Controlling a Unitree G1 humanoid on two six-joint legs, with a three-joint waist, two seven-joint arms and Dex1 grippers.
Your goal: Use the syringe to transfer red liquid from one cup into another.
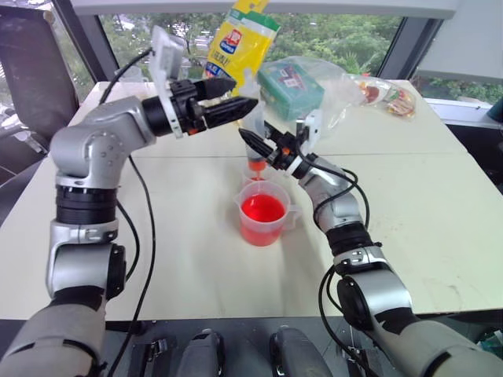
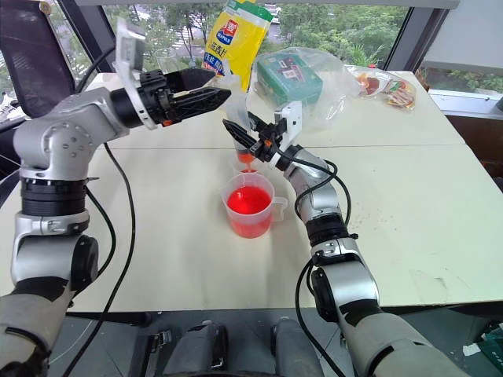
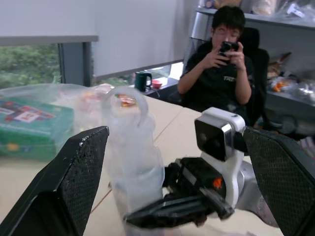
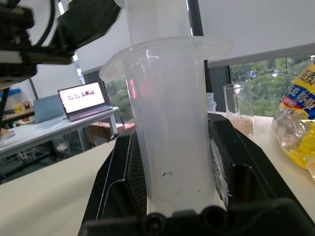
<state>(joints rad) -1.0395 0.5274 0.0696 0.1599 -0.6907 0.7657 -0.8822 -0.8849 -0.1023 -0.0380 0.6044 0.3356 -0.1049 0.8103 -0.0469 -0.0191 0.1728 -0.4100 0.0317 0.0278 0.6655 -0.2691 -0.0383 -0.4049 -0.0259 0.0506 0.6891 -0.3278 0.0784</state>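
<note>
In the left eye view, mid-frame, my right gripper [image 1: 255,145] is clamped on the thick clear-whitish plastic syringe [image 1: 257,153], its orange tip over the small narrow clear cup [image 1: 257,177], just behind the wide spouted beaker of red liquid [image 1: 263,214]; my left gripper [image 1: 236,96], fingers apart, hovers at the plunger. A careless push could tip the narrow cup. In the right eye view, the yellow bag [image 2: 238,35] up top has writing I can't read. In the right wrist view, the barrel fills the centre.
</note>
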